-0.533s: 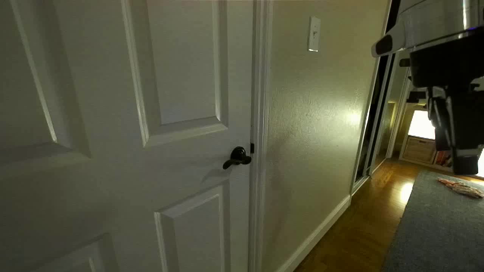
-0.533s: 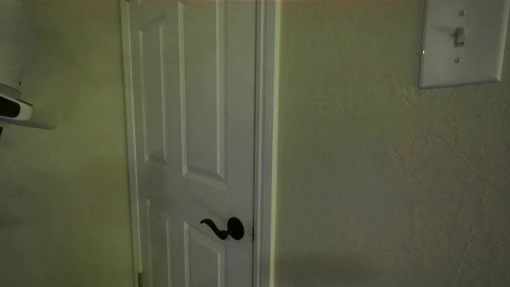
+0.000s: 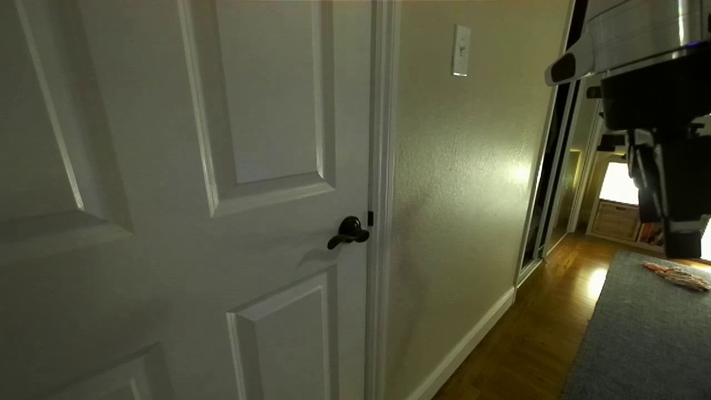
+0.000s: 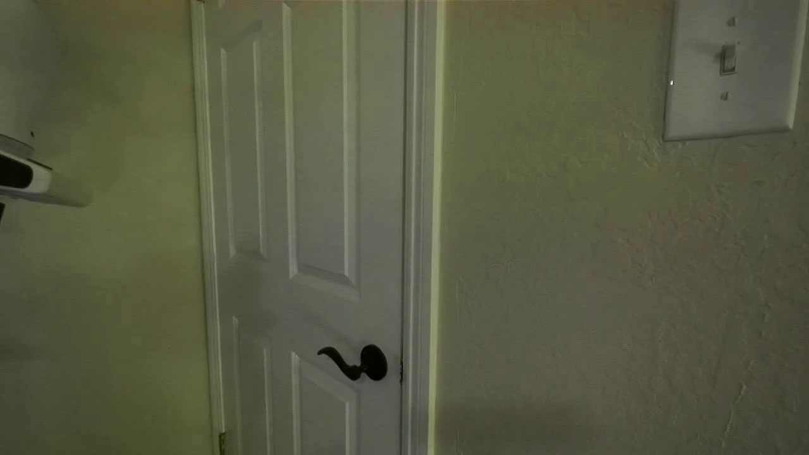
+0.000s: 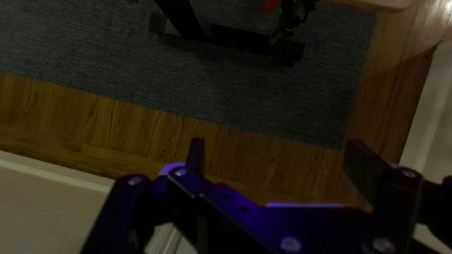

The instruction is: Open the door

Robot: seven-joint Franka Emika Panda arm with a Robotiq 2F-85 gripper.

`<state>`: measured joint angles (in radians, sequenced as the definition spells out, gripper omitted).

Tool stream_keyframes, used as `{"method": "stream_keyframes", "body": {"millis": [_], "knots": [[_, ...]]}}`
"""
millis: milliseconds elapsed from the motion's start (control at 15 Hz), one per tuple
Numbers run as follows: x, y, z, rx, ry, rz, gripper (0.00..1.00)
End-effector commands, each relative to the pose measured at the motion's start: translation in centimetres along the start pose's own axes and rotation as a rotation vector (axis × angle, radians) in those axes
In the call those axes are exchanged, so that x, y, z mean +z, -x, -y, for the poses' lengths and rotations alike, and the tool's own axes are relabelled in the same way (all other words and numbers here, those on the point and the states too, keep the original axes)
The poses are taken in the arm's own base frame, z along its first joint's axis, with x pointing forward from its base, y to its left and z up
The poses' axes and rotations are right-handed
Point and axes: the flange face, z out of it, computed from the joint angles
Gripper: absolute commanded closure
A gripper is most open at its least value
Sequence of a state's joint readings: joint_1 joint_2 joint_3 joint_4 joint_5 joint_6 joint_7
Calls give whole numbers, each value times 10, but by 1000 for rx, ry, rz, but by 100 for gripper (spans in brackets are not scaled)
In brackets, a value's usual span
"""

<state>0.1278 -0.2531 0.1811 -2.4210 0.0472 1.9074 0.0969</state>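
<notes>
The door (image 3: pixel 266 239) is tall, white and panelled, and it sits shut in its frame in both exterior views; it also shows here (image 4: pixel 322 309). Its dark lever handle (image 3: pixel 350 230) is near the frame-side edge, with the curved lever pointing left; the same handle (image 4: pixel 371 362) shows in the other picture. My gripper (image 3: pixel 683 244) hangs pointing down at the right of an exterior view, well apart from the door and handle. In the wrist view my gripper (image 5: pixel 274 150) has its fingers wide apart with nothing between them, above the floor.
A wall with a light switch (image 3: pixel 461 50) stands beside the door frame (image 3: pixel 382 194). A grey mat (image 3: pixel 639 333) lies on the wooden floor (image 3: pixel 516 344); a crumpled cloth (image 3: pixel 677 276) is on it. A black stand base (image 5: pixel 243 38) rests on the mat. A sliding door (image 3: pixel 561 183) is farther off.
</notes>
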Motion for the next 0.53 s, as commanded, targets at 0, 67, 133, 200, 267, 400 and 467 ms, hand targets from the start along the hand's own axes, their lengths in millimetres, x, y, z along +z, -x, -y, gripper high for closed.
{"method": "stream_keyframes", "body": {"millis": [0, 67, 133, 200, 267, 400, 467], "knots": [[5, -14, -1, 73, 30, -5, 0], [8, -22, -4, 132, 64, -13, 0], [11, -30, -7, 166, 72, -18, 0], [13, -42, -12, 209, 74, -31, 0], [16, -53, -17, 262, 74, -59, 0], [22, -82, -29, 362, 48, -108, 0], [25, -97, -35, 417, 26, -130, 0]]}}
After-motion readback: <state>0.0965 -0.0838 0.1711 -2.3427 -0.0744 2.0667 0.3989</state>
